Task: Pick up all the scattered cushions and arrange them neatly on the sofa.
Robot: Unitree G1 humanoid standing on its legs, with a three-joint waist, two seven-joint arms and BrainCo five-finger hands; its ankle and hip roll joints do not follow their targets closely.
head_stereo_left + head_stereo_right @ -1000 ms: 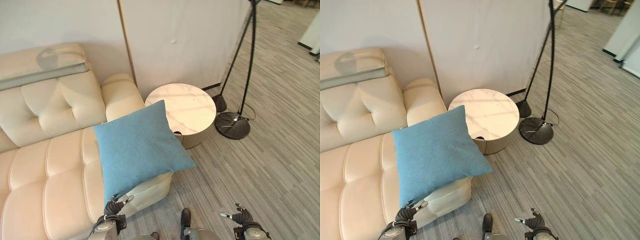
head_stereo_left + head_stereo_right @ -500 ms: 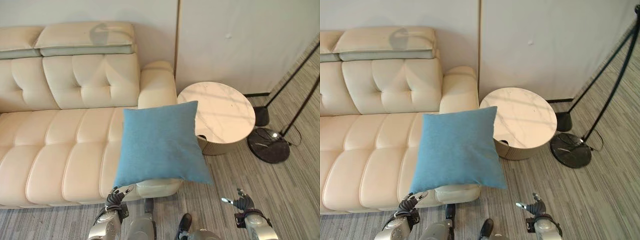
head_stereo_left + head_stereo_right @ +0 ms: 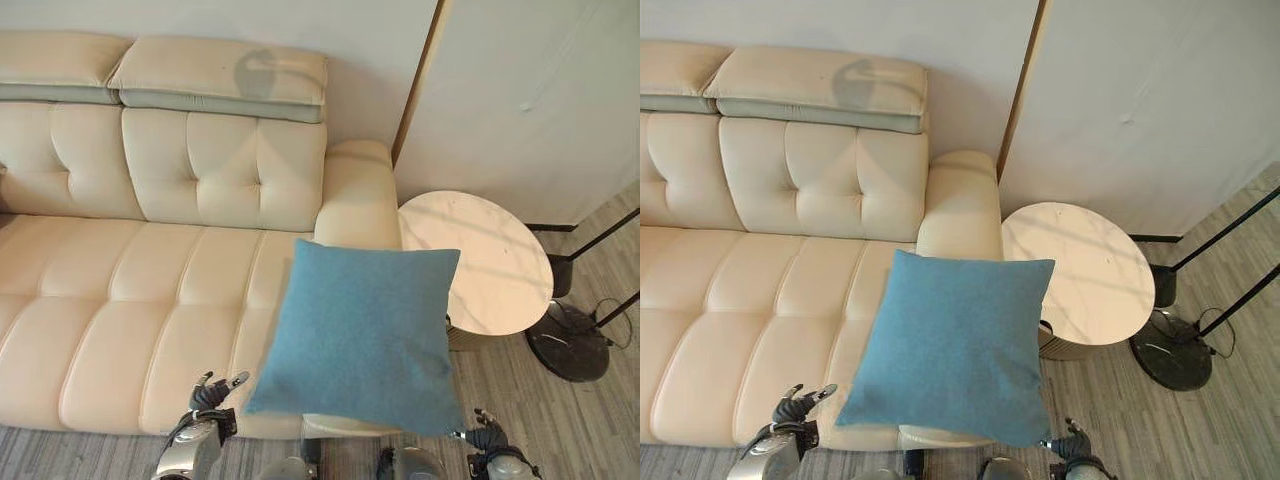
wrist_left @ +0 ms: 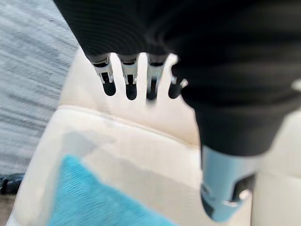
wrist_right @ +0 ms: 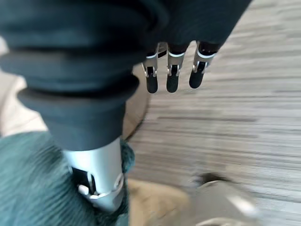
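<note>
Grey striped carpet floor (image 3: 590, 420), white wall, one cream tufted leather sofa (image 3: 130, 300), one round marble side table (image 3: 490, 260). One square blue fabric cushion (image 3: 365, 335) overhangs the sofa's seat edge. Left hand (image 3: 212, 392) and right hand (image 3: 484, 434) hang loose-fingered, empty.

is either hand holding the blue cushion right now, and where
No. The blue cushion lies on the sofa seat's end; the left hand and right hand hang open near its lower corners, gripping nothing.

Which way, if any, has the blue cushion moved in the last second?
No. The blue cushion still lies over the sofa's right end below the armrest, one corner overlapping the round table. The whole view shifted, so the camera moved.
</note>
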